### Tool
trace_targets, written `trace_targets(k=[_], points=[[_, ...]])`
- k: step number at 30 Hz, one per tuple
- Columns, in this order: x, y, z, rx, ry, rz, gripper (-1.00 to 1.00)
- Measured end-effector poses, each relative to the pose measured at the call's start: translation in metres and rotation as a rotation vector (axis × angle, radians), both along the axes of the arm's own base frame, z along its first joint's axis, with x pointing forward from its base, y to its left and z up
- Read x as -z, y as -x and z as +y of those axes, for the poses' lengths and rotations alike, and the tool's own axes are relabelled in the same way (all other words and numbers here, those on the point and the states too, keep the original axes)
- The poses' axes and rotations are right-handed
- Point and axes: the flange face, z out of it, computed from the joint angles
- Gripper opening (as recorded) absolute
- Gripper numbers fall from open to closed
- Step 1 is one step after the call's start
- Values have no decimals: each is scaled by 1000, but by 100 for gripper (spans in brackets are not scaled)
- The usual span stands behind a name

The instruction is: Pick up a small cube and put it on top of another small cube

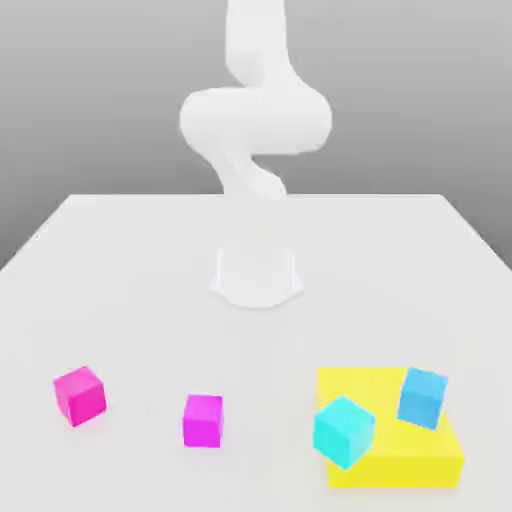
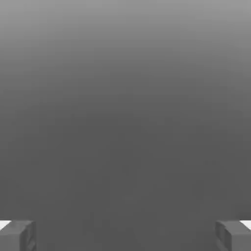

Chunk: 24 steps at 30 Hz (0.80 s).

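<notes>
Well, across the table [image 1: 256,345], the white arm [image 1: 256,120] rose out of the exterior view's top centre. Its pincer [image 2: 125,236] stood wide, gripping nothing. The small hot-pink cube [image 1: 80,396] sat at the exterior view's lower left, the purplish-magenta cube [image 1: 203,421] to its right. From the pincer, I judged, the hot-pink one lay well below, toward the exterior view's left.

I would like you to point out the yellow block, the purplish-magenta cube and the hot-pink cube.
Yellow block [image 1: 395,472]: exterior view, front face.
Purplish-magenta cube [image 1: 202,430]: exterior view, front face.
Hot-pink cube [image 1: 89,405]: exterior view, side face.
</notes>
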Motion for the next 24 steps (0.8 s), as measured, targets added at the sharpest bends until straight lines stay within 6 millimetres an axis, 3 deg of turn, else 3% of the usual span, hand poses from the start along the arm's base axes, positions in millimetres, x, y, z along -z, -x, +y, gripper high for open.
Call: trace_targets(k=[5, 11, 15, 19, 22, 24], points=[[106, -47, -59, 128, -96, 160, 0], [237, -57, -125, 305, -185, 341, 0], [322, -38, -164, 437, -229, 458, 0], [401, 4, -203, 595, -264, 571, 0], [453, 42, -220, 698, -273, 657, 0], [475, 49, -222, 716, -269, 677, 0]])
